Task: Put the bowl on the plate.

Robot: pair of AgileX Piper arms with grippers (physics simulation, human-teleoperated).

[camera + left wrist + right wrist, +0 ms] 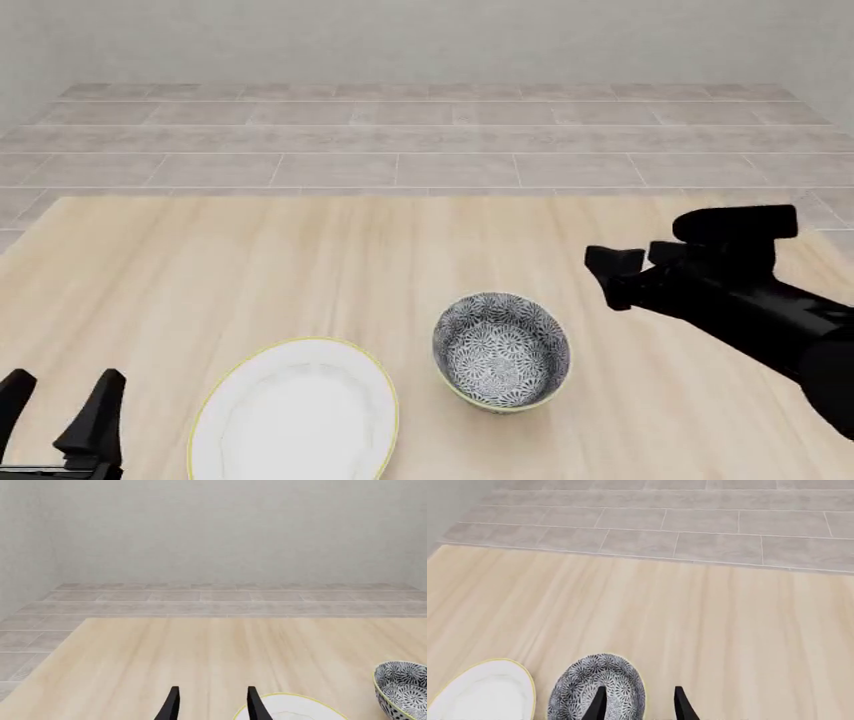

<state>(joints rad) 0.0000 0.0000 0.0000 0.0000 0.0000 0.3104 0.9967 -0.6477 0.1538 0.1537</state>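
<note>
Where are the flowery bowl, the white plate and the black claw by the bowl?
bowl (501, 348): front view, on its patterned inside.
plate (296, 412): front view, on its bare white middle.
right gripper (605, 274): front view, between the tips of its jaws, which stand open, up and right of the bowl.

A pale wooden table with soft lengthwise grain fills the foreground; beyond its far edge lies a floor of grey rectangular tiles set in staggered rows with lighter joints. A plain, faintly textured off-white wall closes the room behind, meeting a side wall at a corner; the light is even and soft.
</note>
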